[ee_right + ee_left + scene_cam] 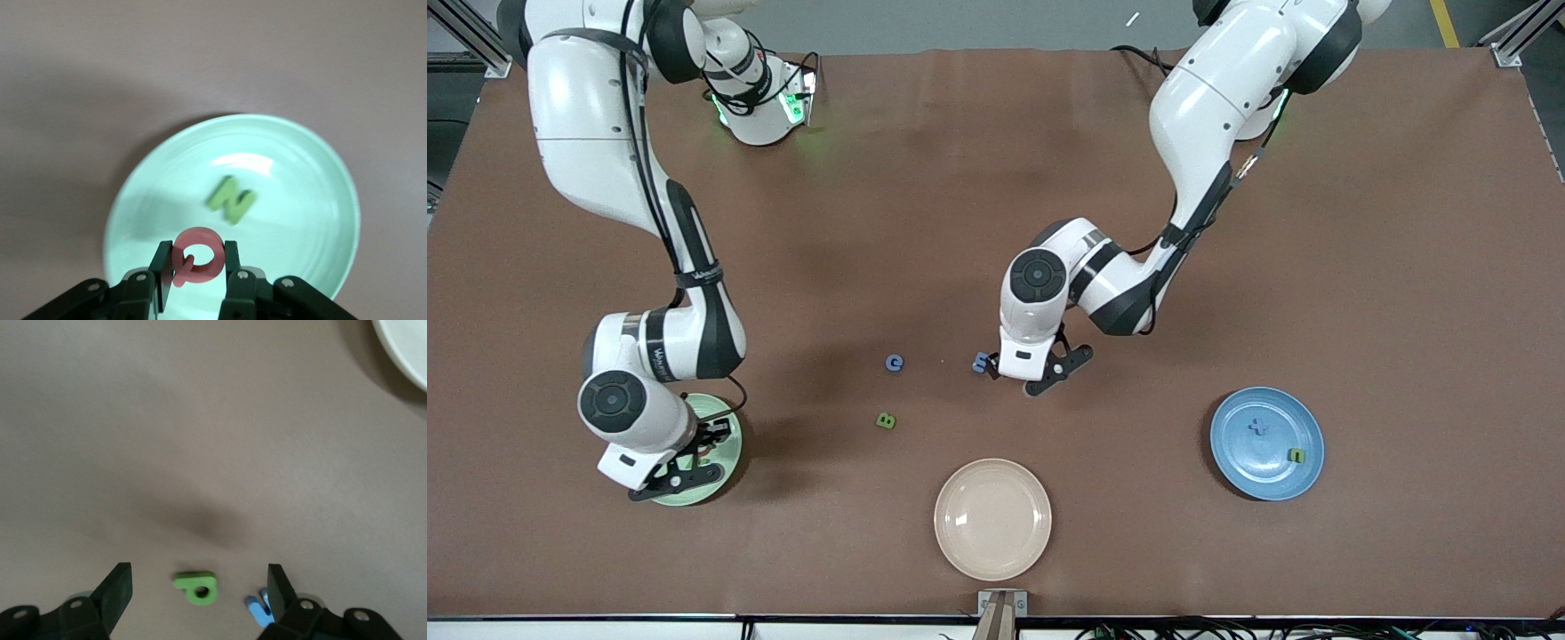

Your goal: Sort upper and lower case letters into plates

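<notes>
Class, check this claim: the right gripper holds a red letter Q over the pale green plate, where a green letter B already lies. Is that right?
Not quite. In the right wrist view, the right gripper holds the red letter Q over the pale green plate, but the green letter there is an N, not a B.

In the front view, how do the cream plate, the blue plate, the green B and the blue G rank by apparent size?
1. cream plate and blue plate: look alike, so not ranked.
2. green B and blue G: both tiny, too similar to rank.
</notes>
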